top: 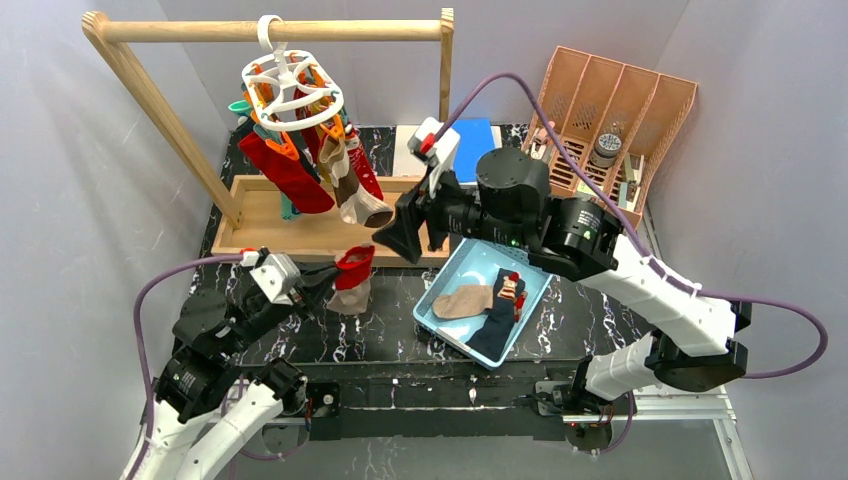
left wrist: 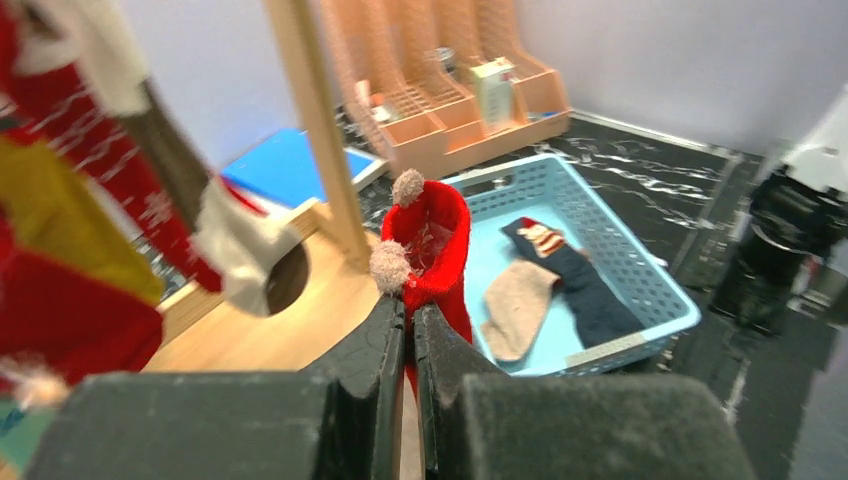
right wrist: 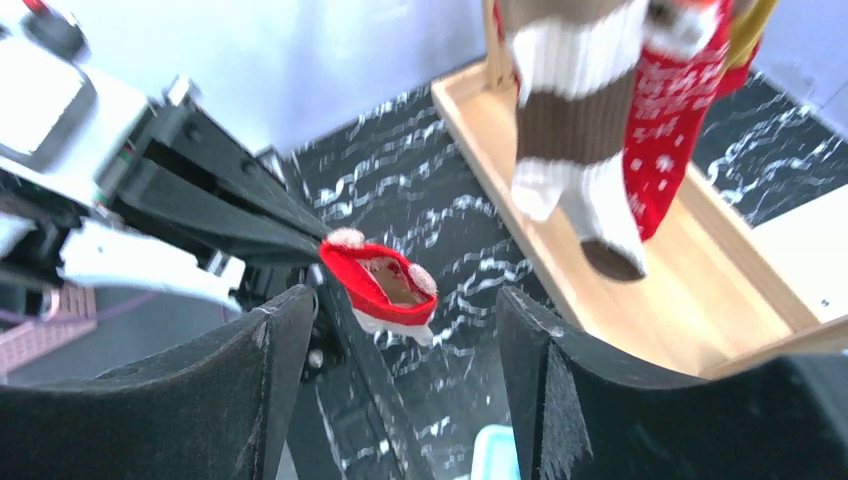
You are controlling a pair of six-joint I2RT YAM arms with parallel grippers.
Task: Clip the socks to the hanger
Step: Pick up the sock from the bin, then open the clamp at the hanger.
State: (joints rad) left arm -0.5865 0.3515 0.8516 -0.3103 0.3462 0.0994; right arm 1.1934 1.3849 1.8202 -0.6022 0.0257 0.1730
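The socks are small, light and limp, so I expect them to fold and sag when they are lifted; they will not break, but thin knit can slide out of a shallow pinch. The red sock (left wrist: 435, 240) with pale pompoms at its cuff is the one in hand now; the left fingers (left wrist: 385, 340) are pressed together on its upper part and hold it upright over the desk (top: 390, 320), just in front of the wooden tray (top: 300, 235). The right fingers (right wrist: 250, 400) are spread wide and hold nothing; they hang close above the sock. I judge the cuff to be the best place for a clip, because the doubled edge is thicker and gives more to bite.

The hanger (top: 292, 88) hangs from the wooden rail (top: 270, 30) and already carries several socks, red, brown-and-white and mustard among them; which clips are free I cannot tell.

The blue basket (left wrist: 640, 270) holds a tan sock (top: 465, 300) and a navy sock (top: 497, 325) lying flat, with a red-and-white patterned piece (top: 512, 288) at the top of the navy one; the peach organizer (top: 610, 100) behind it has a few small items that I cannot identify.
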